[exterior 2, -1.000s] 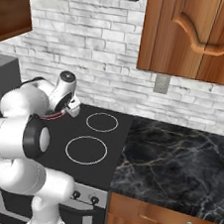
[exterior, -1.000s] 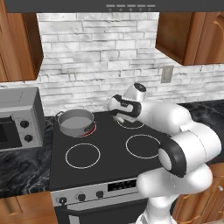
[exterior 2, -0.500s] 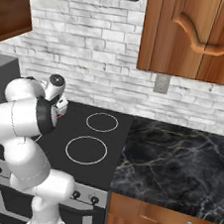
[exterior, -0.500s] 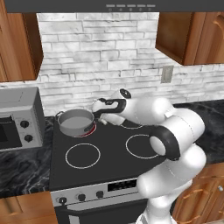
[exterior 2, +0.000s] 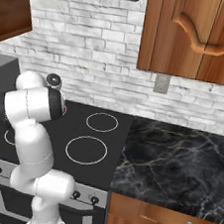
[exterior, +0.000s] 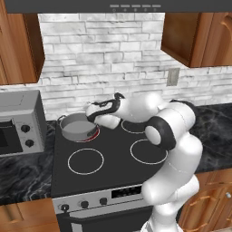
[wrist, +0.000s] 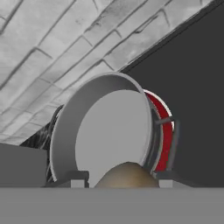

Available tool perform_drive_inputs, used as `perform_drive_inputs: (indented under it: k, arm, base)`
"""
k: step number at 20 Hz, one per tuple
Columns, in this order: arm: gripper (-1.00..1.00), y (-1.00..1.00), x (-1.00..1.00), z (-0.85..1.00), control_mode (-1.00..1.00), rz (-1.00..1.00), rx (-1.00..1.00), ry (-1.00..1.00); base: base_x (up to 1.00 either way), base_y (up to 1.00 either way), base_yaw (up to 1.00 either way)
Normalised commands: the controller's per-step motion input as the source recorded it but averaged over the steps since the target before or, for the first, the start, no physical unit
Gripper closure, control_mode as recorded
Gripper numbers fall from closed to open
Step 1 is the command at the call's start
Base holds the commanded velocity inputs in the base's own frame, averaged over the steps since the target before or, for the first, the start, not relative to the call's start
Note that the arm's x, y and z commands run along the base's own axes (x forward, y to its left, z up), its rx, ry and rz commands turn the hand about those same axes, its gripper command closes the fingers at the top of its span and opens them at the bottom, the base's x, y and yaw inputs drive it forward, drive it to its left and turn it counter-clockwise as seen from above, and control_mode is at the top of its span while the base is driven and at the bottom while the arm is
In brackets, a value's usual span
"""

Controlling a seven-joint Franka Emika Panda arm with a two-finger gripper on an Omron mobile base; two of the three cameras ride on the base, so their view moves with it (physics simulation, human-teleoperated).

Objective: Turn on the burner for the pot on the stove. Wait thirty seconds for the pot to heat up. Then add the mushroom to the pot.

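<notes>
Presently my two-finger gripper point(wrist: 127, 177), jaws part-open, clamps the small beige mushroom point(wrist: 127, 175) beside the round grey steel pot point(wrist: 105, 131) on its red-rimmed burner point(wrist: 162, 131).

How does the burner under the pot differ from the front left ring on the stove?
The burner glows red at its rim; the front left ring is a plain white outline. The burner carries the pot; the front left ring is bare. The burner lies at the back by the brick wall, the front left ring nearer the knobs. Both are round markings on black glass.
</notes>
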Motion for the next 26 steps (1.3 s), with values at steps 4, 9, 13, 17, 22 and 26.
perform_drive_inputs:
  k: [4, 9, 13, 17, 22, 26]
  arm:
    - [1.0, 0.27, 0.5, 0.0, -1.0, 0.0, 0.0, 0.01]
    - [1.0, 0.31, 0.44, 0.0, -1.0, 0.0, 0.0, 0.16]
    - [1.0, 0.32, 0.2, 0.0, -1.0, 0.0, 0.0, 0.02]
    - [1.0, 0.42, 0.26, 0.0, -1.0, 0.0, 0.0, 0.0]
    - [1.0, 0.43, 0.27, -0.01, -1.0, 0.0, 0.0, 0.03]
    - [1.0, 0.18, 0.32, -0.13, -1.0, 0.0, 0.0, 0.02]
  base:
    - [0.0, 0.0, 0.0]
    - [0.0, 0.0, 0.0]
    - [0.0, 0.0, 0.0]
    - [0.0, 0.0, 0.0]
    - [0.0, 0.0, 0.0]
    - [0.0, 0.0, 0.0]
